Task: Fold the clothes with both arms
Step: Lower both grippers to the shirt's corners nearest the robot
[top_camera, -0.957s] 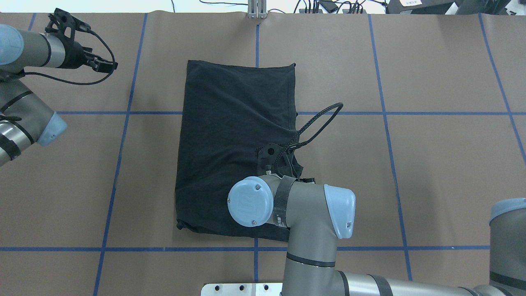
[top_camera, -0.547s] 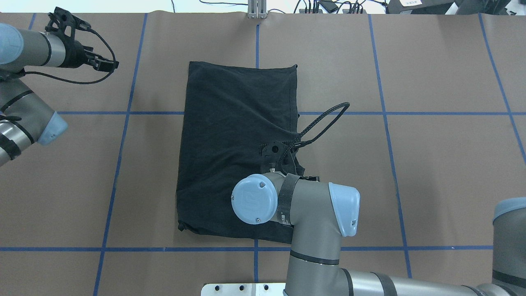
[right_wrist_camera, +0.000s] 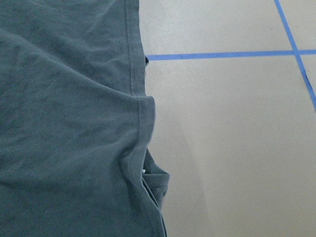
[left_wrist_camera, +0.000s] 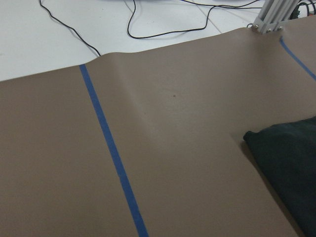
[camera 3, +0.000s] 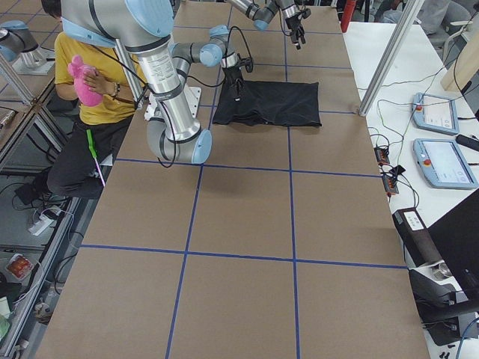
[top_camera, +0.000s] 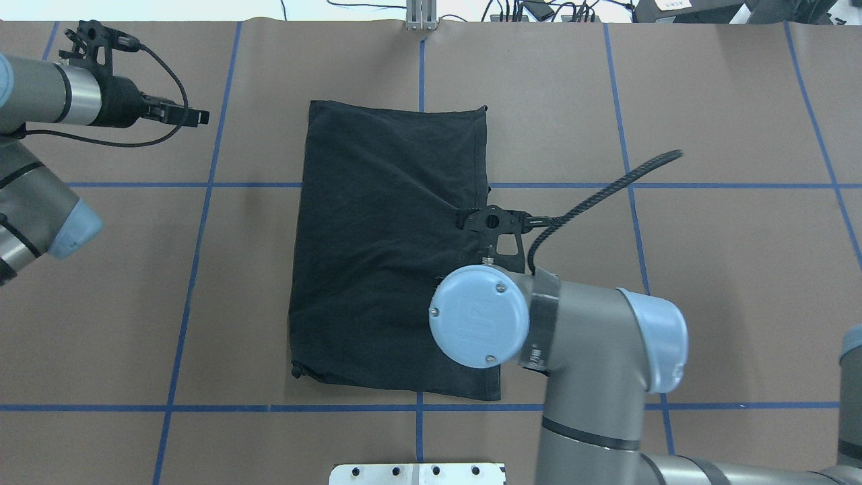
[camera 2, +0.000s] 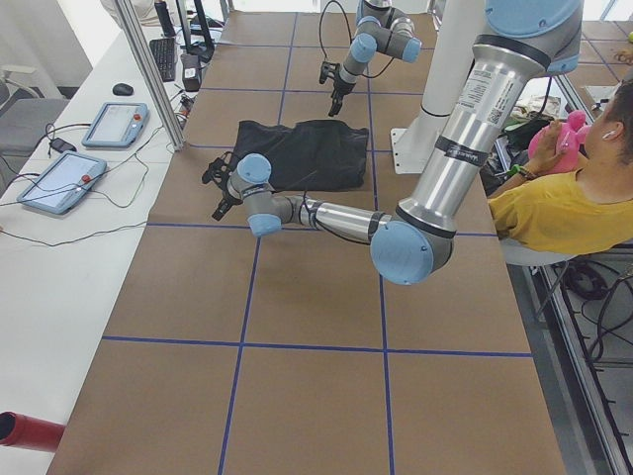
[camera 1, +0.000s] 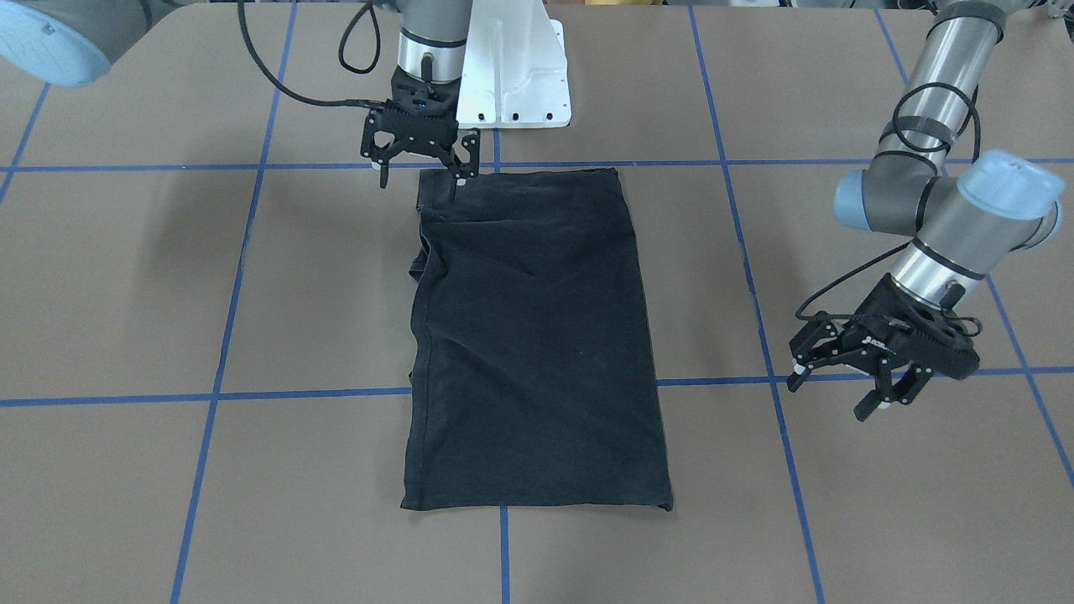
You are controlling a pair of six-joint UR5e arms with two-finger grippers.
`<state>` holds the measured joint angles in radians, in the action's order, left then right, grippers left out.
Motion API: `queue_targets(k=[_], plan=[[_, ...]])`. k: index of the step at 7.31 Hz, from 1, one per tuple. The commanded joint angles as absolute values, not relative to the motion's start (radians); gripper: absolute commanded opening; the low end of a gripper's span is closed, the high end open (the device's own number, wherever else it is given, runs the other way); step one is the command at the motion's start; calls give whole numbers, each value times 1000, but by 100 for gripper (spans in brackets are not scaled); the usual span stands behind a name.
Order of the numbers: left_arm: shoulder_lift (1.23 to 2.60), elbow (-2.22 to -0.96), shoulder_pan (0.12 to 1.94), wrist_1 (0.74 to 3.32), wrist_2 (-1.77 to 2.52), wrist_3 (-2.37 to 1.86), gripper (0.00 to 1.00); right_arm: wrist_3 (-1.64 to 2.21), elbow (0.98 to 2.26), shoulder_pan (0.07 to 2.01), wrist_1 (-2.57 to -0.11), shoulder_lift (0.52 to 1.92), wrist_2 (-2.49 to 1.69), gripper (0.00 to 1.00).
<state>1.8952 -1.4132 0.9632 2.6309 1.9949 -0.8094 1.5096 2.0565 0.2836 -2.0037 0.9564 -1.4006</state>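
Observation:
The clothes are one black T-shirt (camera 1: 537,335), folded into a long rectangle on the brown table (top_camera: 727,269). My right gripper (camera 1: 419,178) hangs open above the shirt's edge on my right, near the end closest to my base, with nothing between its fingers. From overhead its fingers are hidden under the right wrist (top_camera: 478,316). The right wrist view shows the hem (right_wrist_camera: 140,118) with a small bunched fold (right_wrist_camera: 155,180) below it. My left gripper (camera 1: 835,390) is open and empty, off the shirt to its left (top_camera: 192,116). The shirt's far corner (left_wrist_camera: 291,163) shows in the left wrist view.
The white base block (camera 1: 520,75) stands at the table's near edge. Blue tape lines (top_camera: 202,185) grid the surface. A person in yellow (camera 2: 564,208) sits beside the base. Teach pendants (camera 2: 114,124) and cables lie on the white bench beyond the table's far edge.
The right arm has risen and its cable has straightened outward. The left gripper has turned and shifted slightly right. The shirt lies as before.

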Motion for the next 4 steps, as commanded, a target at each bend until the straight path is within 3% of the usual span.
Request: queue_targets(k=[1, 4], plan=[[1757, -1643, 831, 2629, 1953, -1057, 100, 1667, 2232, 224, -1862, 1150, -1394, 100], [1603, -1868, 527, 2629, 1722, -1383, 100, 1842, 2240, 141, -1718, 1200, -1280, 100]])
